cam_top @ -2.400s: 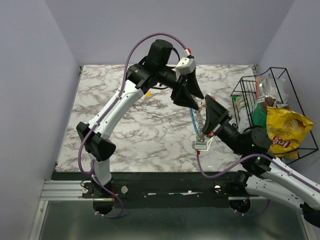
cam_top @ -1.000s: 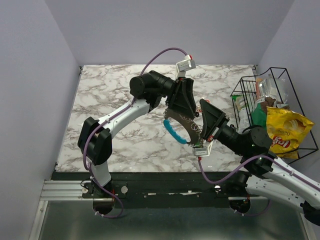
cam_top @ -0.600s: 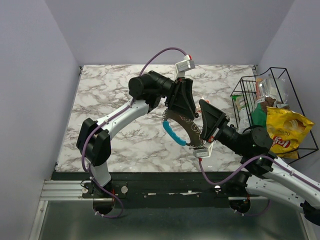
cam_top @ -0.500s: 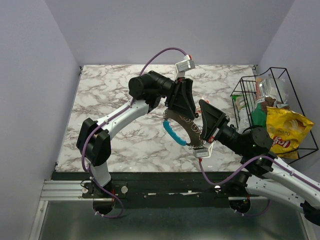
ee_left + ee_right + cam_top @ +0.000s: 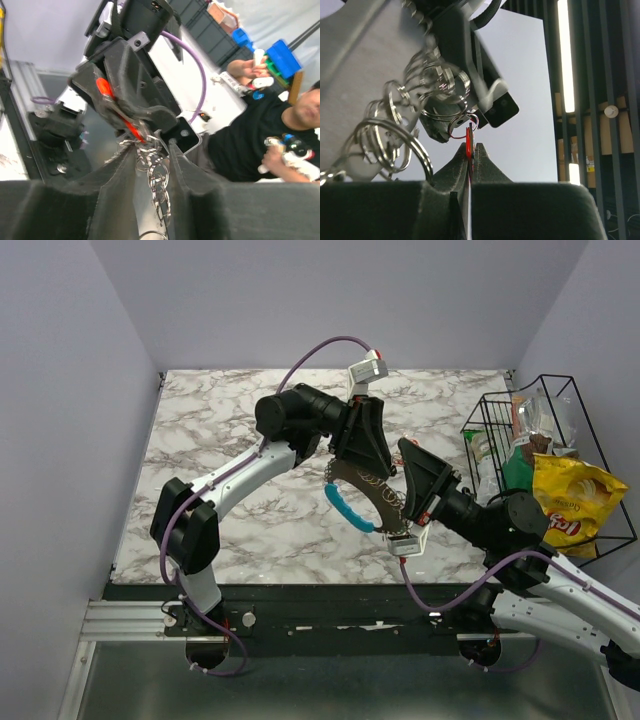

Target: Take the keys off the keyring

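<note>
In the overhead view the two arm bases sat at the near edge. Just beyond them, the right gripper (image 5: 470,152) reached up and inward over the marble table (image 5: 220,440). Its own camera showed the jaws pressed together on a red key (image 5: 469,141), which was seen edge-on as a thin red sliver pinched between the fingertips. A small wire loop at the top of that key hung from a cluster of silver split rings (image 5: 395,137).

Those rings were linked in a short chain running along the keyring (image 5: 345,507). The keyring was held in the air above the middle of the table, between the two grippers. From above, it looked like a large loop. Its lower left arc was bright blue, and the rest was a flat grey band (image 5: 350,478) with the chain lying along its edge toward the right gripper. No other key colours could be made out.

On the far side, the left gripper (image 5: 151,148) came in from above and was partly open at the grey part of the keyring. Its wrist camera showed the two dark fingers (image 5: 120,185) close together with the ring chain hanging in the narrow slot between them. The right gripper and the red key were straight ahead.

At the table's right edge stood a wire basket (image 5: 560,380) holding a yellow chip bag (image 5: 570,505). A person in a black shirt (image 5: 260,135) showed in the background of the left wrist view.
</note>
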